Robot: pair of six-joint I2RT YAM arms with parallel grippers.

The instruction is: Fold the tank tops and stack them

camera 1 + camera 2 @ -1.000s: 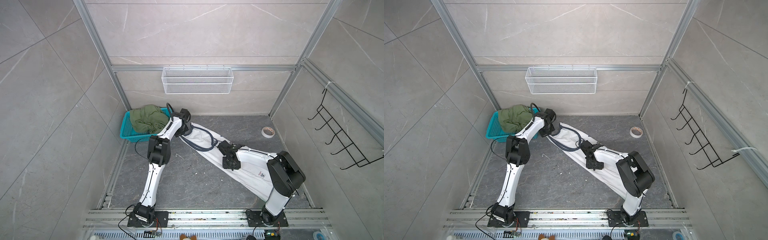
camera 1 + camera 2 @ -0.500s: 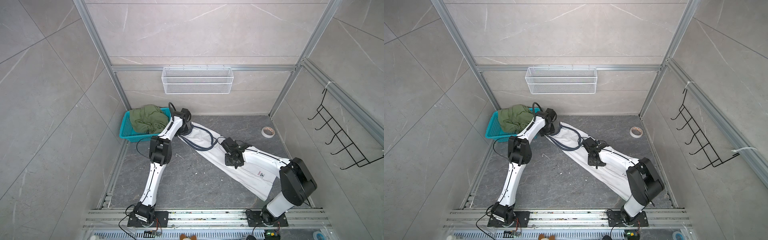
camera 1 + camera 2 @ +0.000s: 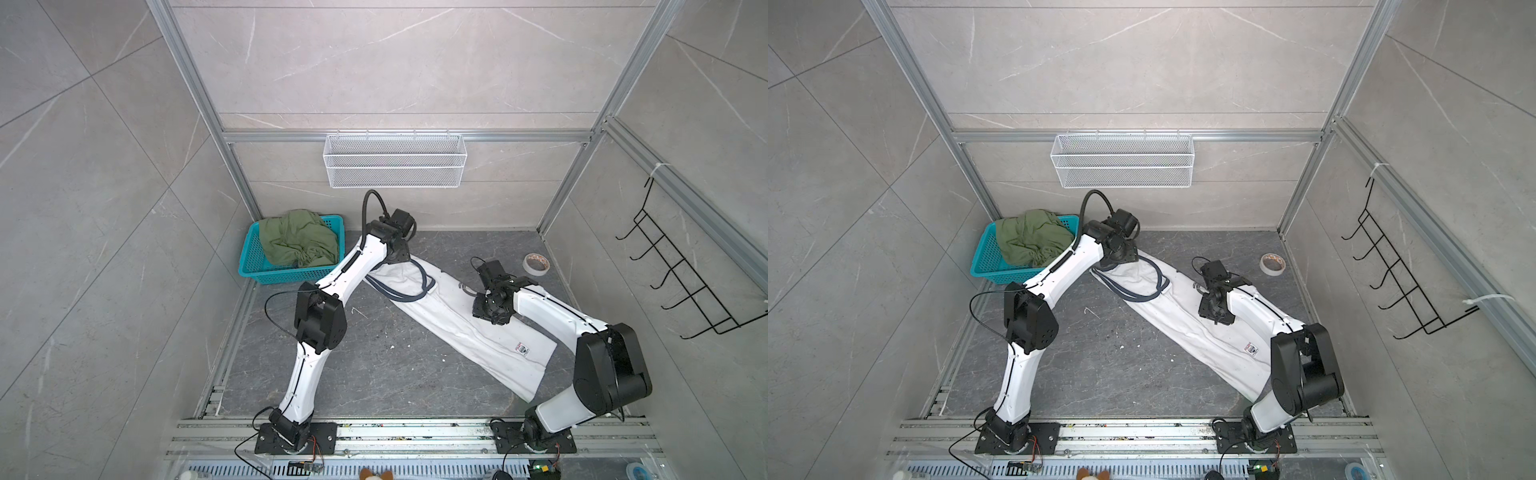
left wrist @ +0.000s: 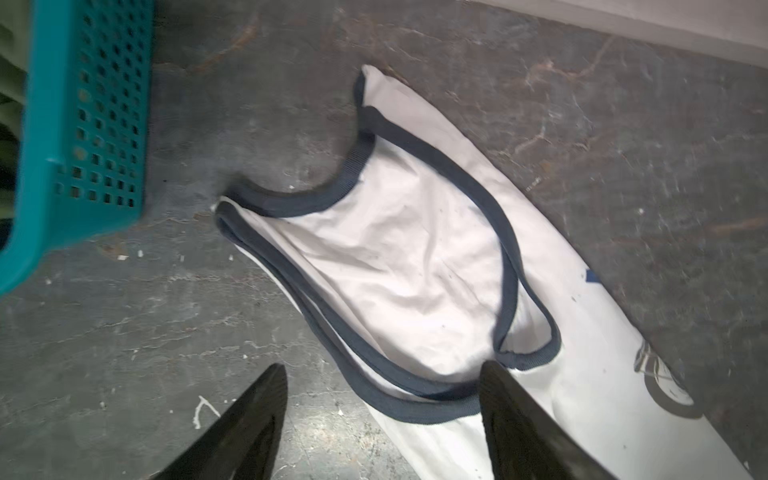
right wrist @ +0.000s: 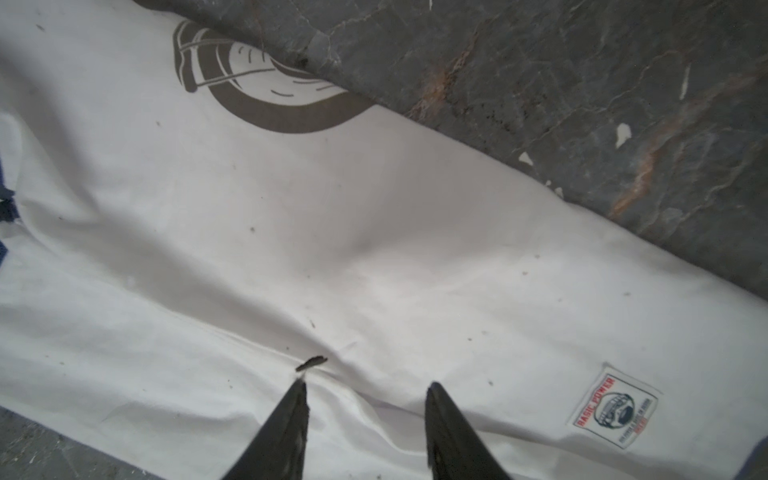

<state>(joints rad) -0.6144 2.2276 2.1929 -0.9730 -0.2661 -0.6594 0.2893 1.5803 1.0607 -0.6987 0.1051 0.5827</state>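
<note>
The white tank top (image 3: 457, 328) lies on the dark stone floor, folded into a long narrow band that runs slantwise away from the teal basket (image 3: 291, 276). Its hem is the end farthest from the basket and closest to the arm bases, and a small square label (image 5: 615, 409) with red lettering sits there. About midway along the band, well apart from the basket, the right gripper (image 5: 368, 385) points down at the cloth. Its jaws are spread, the tips are held well above the fabric, and a small crease runs between them with nothing pinched. Beyond it, a grey round print (image 5: 249, 95) is cut off by the folded edge.

The strap end of the band, edged with dark trim (image 4: 415, 395), lies just beside the basket's nearest corner without touching it. The left gripper (image 4: 382, 368) hangs over this end with its jaws wide apart and empty. One finger is above bare floor and the other above the trimmed armhole.

The olive green tank top (image 3: 297, 241) sits crumpled inside the basket, heaped above its rim. A roll of tape (image 3: 536, 263) lies on the floor across from the basket, well apart from it. On the back wall, above and beyond the basket, hangs a white wire shelf (image 3: 395, 166).
</note>
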